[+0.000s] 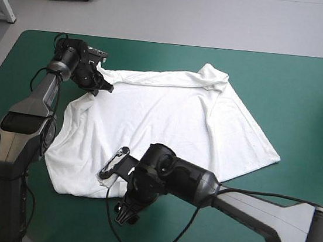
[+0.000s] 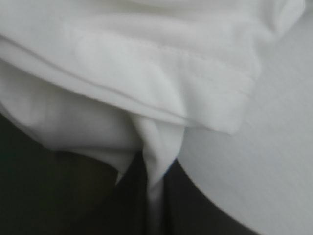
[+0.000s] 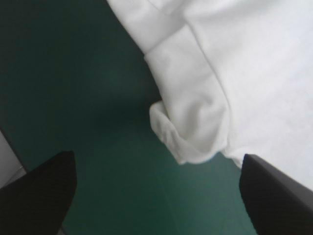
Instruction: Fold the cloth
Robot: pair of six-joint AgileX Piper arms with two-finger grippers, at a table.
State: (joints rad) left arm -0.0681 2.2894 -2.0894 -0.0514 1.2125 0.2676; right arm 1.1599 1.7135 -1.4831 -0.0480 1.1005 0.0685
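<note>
Leftward first: my left pincer (image 1: 102, 84) sits at the far left part of the T-shirt (image 1: 173, 122). Its black fingers are all but closed, with a pinch of white cloth caught between them. In the left wrist view the cloth bunches in soft folds just ahead of that pinch.

The T-shirt itself lies spread over the middle of the table (image 1: 295, 90), mostly flat on the teal-green cover. One bunched part lies toward the far edge and one corner reaches out to the right.

My right pincer (image 1: 127, 211) hangs at the T-shirt's near edge. Its fingers stand wide apart and hold nothing. In the right wrist view a rolled corner of the white cloth lies ahead, between the two fingers and clear of both, with bare cover beside it
</note>
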